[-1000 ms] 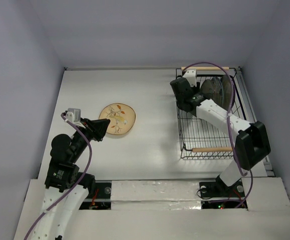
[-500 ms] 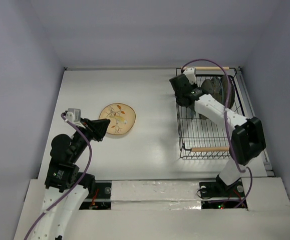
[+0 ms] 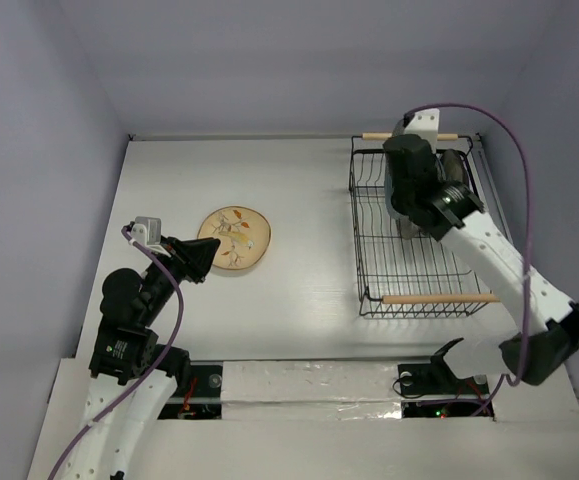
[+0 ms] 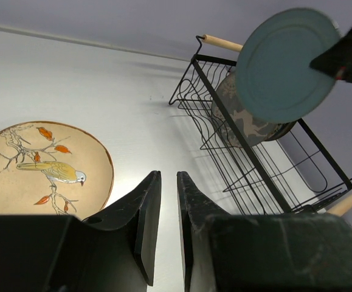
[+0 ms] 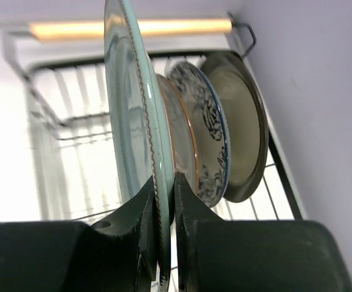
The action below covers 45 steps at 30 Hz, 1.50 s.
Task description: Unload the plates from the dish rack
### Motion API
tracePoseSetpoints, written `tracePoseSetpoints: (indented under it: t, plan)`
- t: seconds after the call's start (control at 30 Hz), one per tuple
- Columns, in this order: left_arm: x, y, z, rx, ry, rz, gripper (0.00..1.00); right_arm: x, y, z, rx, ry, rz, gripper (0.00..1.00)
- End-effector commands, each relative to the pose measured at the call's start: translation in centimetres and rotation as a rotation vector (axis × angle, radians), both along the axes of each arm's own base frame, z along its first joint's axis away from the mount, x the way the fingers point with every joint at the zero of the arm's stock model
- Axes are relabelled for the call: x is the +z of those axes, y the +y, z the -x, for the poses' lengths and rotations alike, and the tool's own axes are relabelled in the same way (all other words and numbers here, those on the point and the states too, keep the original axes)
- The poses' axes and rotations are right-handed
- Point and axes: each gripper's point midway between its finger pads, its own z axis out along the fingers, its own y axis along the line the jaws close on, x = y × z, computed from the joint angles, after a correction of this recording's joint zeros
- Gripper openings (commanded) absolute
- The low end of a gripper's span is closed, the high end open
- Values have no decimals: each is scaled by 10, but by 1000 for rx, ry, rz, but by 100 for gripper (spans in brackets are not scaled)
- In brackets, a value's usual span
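Note:
My right gripper is shut on the rim of the plain teal plate and holds it upright above the dish rack; the left wrist view shows the teal plate raised over the black wire. Three plates stand in the rack's far right end: brown-rimmed cream, white with dark floral pattern and grey-brown. The tan plate lies flat on the table. My left gripper rests just left of it, jaws almost together and empty.
The rack has wooden rod handles at its far end and near end. The side walls stand close to the table's left and right edges. White tabletop lies between the tan plate and the rack.
My right gripper has lifted the teal plate up out of the rack slots and swung to the right. The left arm and the tan plate have not moved.

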Motion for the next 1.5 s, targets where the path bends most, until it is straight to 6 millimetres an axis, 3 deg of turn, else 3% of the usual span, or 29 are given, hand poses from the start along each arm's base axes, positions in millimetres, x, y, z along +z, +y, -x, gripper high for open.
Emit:
tracePoseSetpoints:
  t: [0.0, 0.07, 0.2, 0.27, 0.3, 0.33, 0.4, 0.43, 0.53, 0.7, 0.83, 1.1, 1.2, 1.4, 1.47]
  plan:
    - [8, -2, 0, -11, -32, 11, 15, 81, 41, 16, 176, -278, -292, 0]
    - [8, -2, -1, -9, -30, 9, 15, 100, 69, 19, 291, -368, -440, 0]
    - [7, 0, -3, 1, -26, 8, 15, 105, 146, 29, 621, -382, -690, 0]
    - [6, 0, -4, 1, -21, 7, 15, 103, 178, 31, 697, -363, -766, 0]
    - [6, 0, -4, 1, -21, 7, 15, 99, 195, 31, 741, -337, -789, 0]
    - [6, 0, -4, 3, -22, 9, 15, 80, 216, 23, 768, -283, -797, 0]
    - [5, 0, -4, 3, -20, 10, 15, 79, 251, 24, 851, -261, -893, 0]
    - [5, 0, -4, 3, -18, 9, 15, 54, 273, 18, 871, -197, -908, 0]
    - [5, 1, -4, 6, -21, 8, 15, 44, 310, 18, 934, -146, -1065, 0]
    - [6, 1, -4, 4, -22, 9, 15, -10, 364, 7, 909, -7, -1239, 0]
    - [5, 0, -4, -2, -21, 8, 15, -59, 380, -2, 824, 65, -1299, 0]
    - [6, -1, -3, -6, -24, 9, 15, -121, 391, -9, 734, 147, -1368, 6]
    - [6, -1, -3, -6, -24, 10, 15, -141, 385, -10, 687, 169, -1348, 24]
    - [6, -1, -2, -6, -27, 11, 15, -167, 373, -8, 662, 233, -1165, 79]
    - [8, -1, -2, -8, -31, 14, 15, -171, 366, -10, 650, 233, -1101, 87]
